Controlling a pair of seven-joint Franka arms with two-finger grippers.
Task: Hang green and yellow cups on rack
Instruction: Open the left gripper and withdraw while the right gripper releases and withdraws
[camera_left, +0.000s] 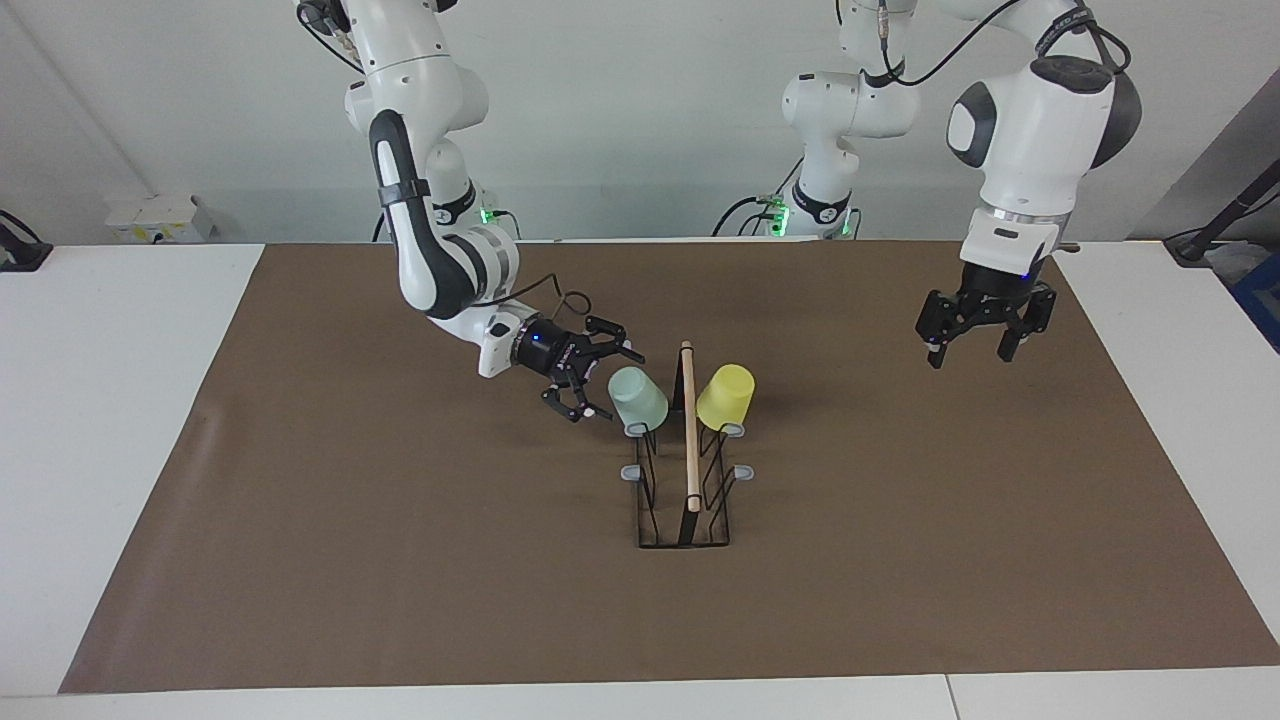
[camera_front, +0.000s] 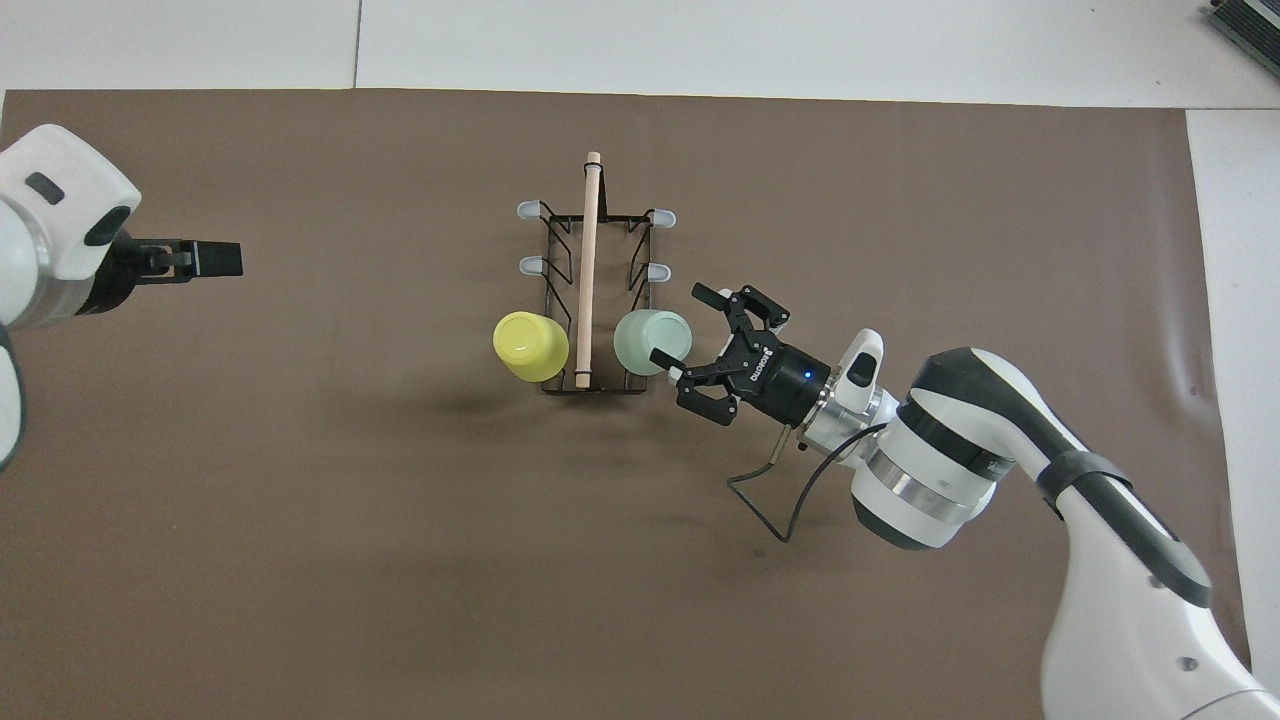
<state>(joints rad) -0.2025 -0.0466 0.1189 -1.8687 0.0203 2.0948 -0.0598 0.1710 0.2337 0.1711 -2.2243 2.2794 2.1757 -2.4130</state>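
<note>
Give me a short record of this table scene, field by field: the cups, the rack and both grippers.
green cup: upside down on a rack prong, right arm's side
yellow cup: upside down on a rack prong, left arm's side
rack: mid-mat; four prongs bare
wooden rod: along rack top
right gripper: open, beside green cup, not holding it
left gripper: open, empty, raised over the mat toward the left arm's end
</note>
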